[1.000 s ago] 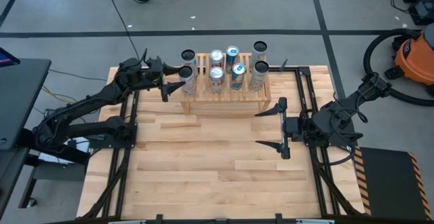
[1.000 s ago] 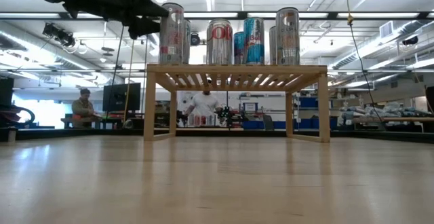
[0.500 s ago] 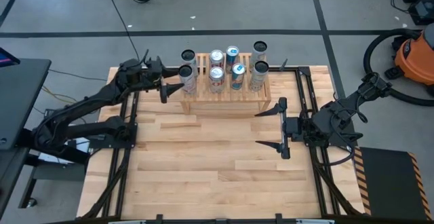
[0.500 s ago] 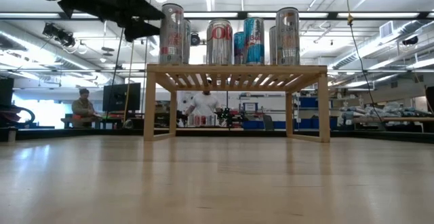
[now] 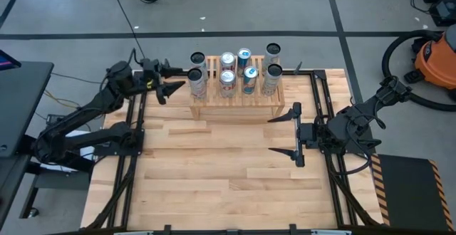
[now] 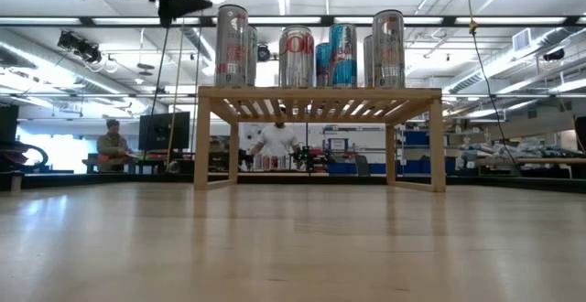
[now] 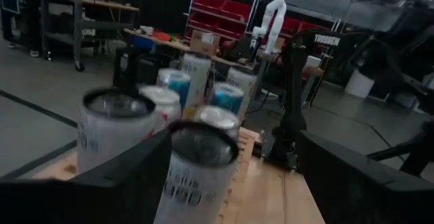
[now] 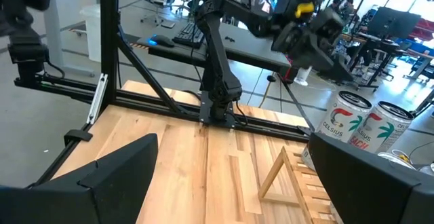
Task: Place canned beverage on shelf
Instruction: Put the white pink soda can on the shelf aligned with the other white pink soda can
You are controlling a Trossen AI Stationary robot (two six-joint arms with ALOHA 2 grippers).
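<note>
**Cans upright on the shelf, left tool just beside them**

The wooden surface point(image 5: 228, 164) fills the middle of the high view, with the two dark arms at its sides. The shelf point(image 5: 235, 101) stands at the far edge of the surface, its long axis running from one arm's side to the other, slatted top up. In the low view its top is level on open frame legs.

The left arm reaches from its base at the left edge toward the shelf's left end, forearm stretched out and raised above the surface. The left tool point(image 5: 169, 80) hangs beside that end, fingers parted and pointing at the cans, holding nothing; a gap shows between it and the nearest can point(image 5: 197, 80).

The right arm is folded at the right side. The right tool point(image 5: 283, 133) points toward the middle of the surface, fingers spread wide, empty, well apart from the shelf.

The cans point(image 6: 298, 56) stand upright on the slats in two rows, long axes vertical, tops up.
</note>
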